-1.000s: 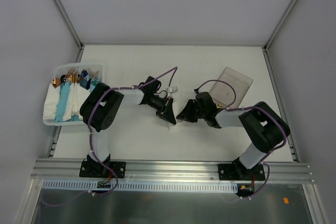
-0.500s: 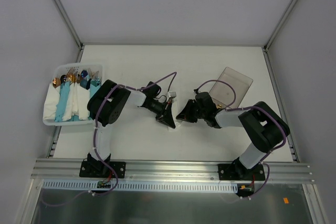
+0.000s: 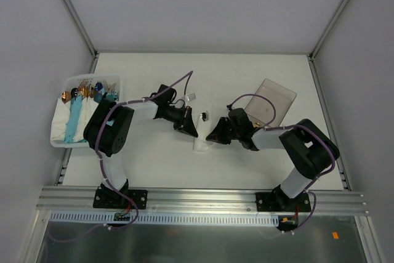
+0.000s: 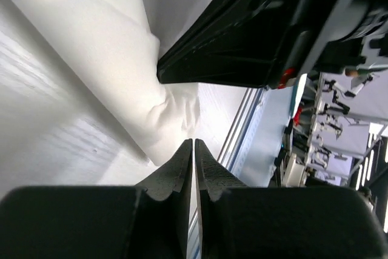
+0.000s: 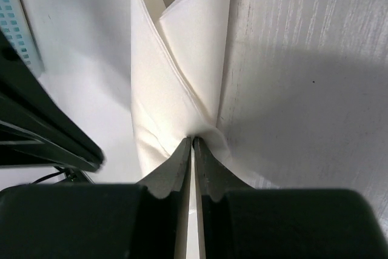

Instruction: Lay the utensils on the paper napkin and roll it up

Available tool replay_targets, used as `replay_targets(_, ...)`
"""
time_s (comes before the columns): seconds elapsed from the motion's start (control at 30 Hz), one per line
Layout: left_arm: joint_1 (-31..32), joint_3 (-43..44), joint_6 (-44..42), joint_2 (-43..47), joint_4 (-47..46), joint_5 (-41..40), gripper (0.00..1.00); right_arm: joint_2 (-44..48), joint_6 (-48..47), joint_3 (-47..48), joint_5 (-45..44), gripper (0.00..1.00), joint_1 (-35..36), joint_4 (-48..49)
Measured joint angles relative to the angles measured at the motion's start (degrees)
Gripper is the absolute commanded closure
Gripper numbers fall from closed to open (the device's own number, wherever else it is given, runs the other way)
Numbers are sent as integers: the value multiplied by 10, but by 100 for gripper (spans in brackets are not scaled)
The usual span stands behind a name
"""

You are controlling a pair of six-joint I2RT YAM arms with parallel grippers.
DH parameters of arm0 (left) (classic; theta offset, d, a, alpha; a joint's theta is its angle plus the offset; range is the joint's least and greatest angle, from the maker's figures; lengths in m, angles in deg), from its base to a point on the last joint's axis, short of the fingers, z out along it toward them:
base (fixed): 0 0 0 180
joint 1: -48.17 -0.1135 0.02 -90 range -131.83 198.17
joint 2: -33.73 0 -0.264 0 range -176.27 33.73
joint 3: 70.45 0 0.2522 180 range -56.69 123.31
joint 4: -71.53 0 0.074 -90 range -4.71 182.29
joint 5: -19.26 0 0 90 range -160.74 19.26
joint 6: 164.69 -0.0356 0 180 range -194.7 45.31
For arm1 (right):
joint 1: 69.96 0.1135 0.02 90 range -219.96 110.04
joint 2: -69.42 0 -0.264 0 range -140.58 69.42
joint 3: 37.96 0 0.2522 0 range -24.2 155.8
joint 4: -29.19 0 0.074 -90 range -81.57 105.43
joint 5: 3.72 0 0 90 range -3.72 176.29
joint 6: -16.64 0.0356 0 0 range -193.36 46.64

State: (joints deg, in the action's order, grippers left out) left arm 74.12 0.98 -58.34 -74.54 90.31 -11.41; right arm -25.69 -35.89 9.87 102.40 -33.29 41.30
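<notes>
White plastic bin (image 3: 56,144) at the desk's (image 3: 246,72) left edge holds light-blue and white rolled bundles (image 3: 75,121). Toward the middle, the left tool (image 3: 189,130) has its jaws pressed together, tips right at the crumpled edge of the paper napkin (image 3: 201,145), a white roll lying on the desk and largely visible from above between both tools. One utensil (image 3: 204,115) shows its rounded silvery end beyond the roll. Just right, the right tool (image 3: 213,136) pinches a napkin fold. A clear plastic tray (image 3: 274,100) lies farther right.
</notes>
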Motion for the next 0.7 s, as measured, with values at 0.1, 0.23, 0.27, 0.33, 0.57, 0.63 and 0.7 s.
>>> replay_targets(0.1,-21,15,7,13,-6,0,94,0,0,0,0,91,0,0)
replay_targets(0.23,-27,29,19,7,-19,0,94,0,0,0,0,92,0,0)
replay_targets(0.27,-27,33,24,2,-24,0,94,0,0,0,0,92,0,0)
replay_targets(0.33,-27,45,36,-16,-35,0,94,0,0,0,0,92,0,0)
replay_targets(0.57,-27,87,59,-91,-63,-27,92,0,0,0,0,92,0,0)
replay_targets(0.63,-27,93,65,-111,-64,-35,89,0,0,0,0,92,0,0)
replay_targets(0.7,-28,95,70,-122,-64,-34,83,0,0,0,0,93,0,0)
